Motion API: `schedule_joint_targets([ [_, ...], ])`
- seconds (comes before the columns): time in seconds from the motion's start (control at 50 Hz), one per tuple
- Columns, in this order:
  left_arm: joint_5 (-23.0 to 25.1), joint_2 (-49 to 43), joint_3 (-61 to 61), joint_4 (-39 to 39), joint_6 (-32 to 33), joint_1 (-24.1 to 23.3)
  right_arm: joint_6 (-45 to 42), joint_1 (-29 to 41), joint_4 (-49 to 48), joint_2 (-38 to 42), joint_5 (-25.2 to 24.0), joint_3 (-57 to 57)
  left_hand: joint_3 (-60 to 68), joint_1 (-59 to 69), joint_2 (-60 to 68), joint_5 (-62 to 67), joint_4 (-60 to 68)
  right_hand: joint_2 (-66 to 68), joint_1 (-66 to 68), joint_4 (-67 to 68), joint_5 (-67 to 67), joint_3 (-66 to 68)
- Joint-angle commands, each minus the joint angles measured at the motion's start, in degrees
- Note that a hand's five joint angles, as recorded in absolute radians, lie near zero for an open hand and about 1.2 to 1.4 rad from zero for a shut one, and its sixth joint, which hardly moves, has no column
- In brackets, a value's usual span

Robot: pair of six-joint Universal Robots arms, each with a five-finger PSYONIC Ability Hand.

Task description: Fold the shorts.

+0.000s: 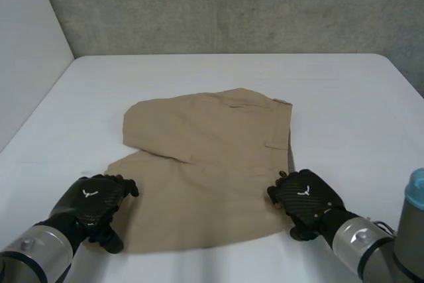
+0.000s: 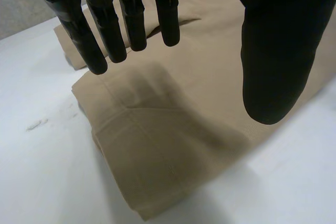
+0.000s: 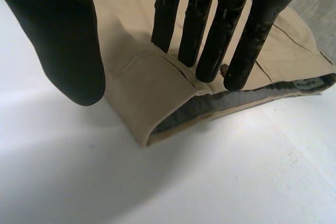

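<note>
Tan shorts (image 1: 205, 164) lie flat on the white table (image 1: 199, 74), the legs side by side, the waistband along their right side. My left hand (image 1: 93, 205) hovers over the near left corner, at a leg hem. In the left wrist view its fingers (image 2: 105, 30) are straight and its thumb is spread apart above the hem (image 2: 152, 150), holding nothing. My right hand (image 1: 306, 200) is at the near right corner. In the right wrist view its straight fingers (image 3: 210, 30) reach down to the waistband's open end (image 3: 184, 108), thumb held apart, with no cloth pinched.
A grey wall (image 1: 232, 4) rises behind the table's far edge, and a pale wall (image 1: 26, 51) stands at the left. Bare tabletop surrounds the shorts on every side. My right arm's light-blue cap (image 1: 416, 190) is at the near right.
</note>
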Motion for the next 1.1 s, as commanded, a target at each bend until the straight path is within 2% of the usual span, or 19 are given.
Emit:
schedule_joint_targets([
  [0.02,0.0,0.0,-0.2,0.1,0.0,-0.1,0.0,0.1,-2.1,4.2,0.2,-3.0,3.1,3.4,3.1,2.8,3.2,21.8,27.8,21.5,21.7,21.7],
  [0.06,0.0,0.0,-0.2,0.1,0.0,-0.1,0.0,0.1,-3.1,4.5,0.3,-3.5,2.9,3.2,3.0,2.7,3.0,39.7,45.6,39.4,39.6,39.6],
  [0.2,0.1,0.1,-1.2,0.2,0.0,-0.6,1.4,-0.4,-6.2,4.1,2.2,-5.5,2.9,3.2,3.0,2.7,3.0,39.8,45.7,39.5,39.7,39.7],
  [0.44,0.0,-2.0,-1.9,3.0,0.0,-1.3,4.7,1.7,-5.7,4.7,9.4,-7.6,3.7,4.1,3.8,3.5,3.8,39.8,45.7,39.5,39.7,39.7],
  [0.62,-0.4,-5.6,-1.9,3.4,0.0,-2.0,7.5,1.7,-5.3,4.8,9.6,-8.1,12.5,12.8,12.5,12.2,12.6,39.8,45.7,39.5,39.7,39.7],
  [0.8,-2.1,-7.4,-1.9,3.8,0.0,-7.7,7.4,1.9,-5.3,4.8,9.6,-8.1,12.2,12.5,12.2,11.9,12.3,39.8,45.7,39.5,39.7,39.7],
  [0.92,-5.2,-9.0,-1.9,6.6,0.0,-8.1,7.4,1.9,-5.3,4.8,9.6,-8.0,11.7,12.0,11.7,11.4,11.8,39.8,45.7,39.5,39.7,39.7],
  [1.1,-5.8,-10.9,-1.9,9.3,0.1,-8.1,7.5,2.0,-5.2,4.7,9.6,-7.8,11.8,12.1,11.9,11.6,11.9,39.8,45.7,39.5,39.7,39.7],
])
